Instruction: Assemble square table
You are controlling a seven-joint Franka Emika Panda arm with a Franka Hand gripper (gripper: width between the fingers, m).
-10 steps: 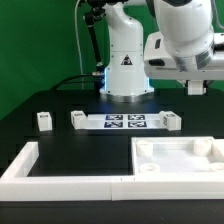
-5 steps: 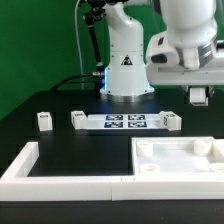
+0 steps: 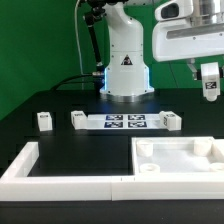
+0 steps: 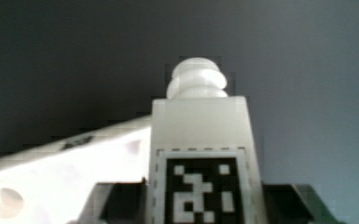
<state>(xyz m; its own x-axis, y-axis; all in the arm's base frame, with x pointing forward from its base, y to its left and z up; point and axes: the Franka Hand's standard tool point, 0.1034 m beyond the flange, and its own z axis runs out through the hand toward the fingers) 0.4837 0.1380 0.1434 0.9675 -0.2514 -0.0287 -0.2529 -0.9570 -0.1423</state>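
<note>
**Bystanders on the black surface**

A black surface [image 3: 85, 145] fills the lower scene, with a green backdrop [image 3: 35, 45] behind it. The marker board [image 3: 122, 122] lies flat toward the back, showing several black-and-white tags in two rows. A long white L-shaped border wall [image 3: 60, 181] runs along the near edge, its short arm turning back at the exterior view's left.

wide exterior, close wrist, share leg [image 4: 199, 135]

White leg [image 4: 197, 125] bears a black-and-white, seemingly blocky tag [image 4: 197, 186].
</note>
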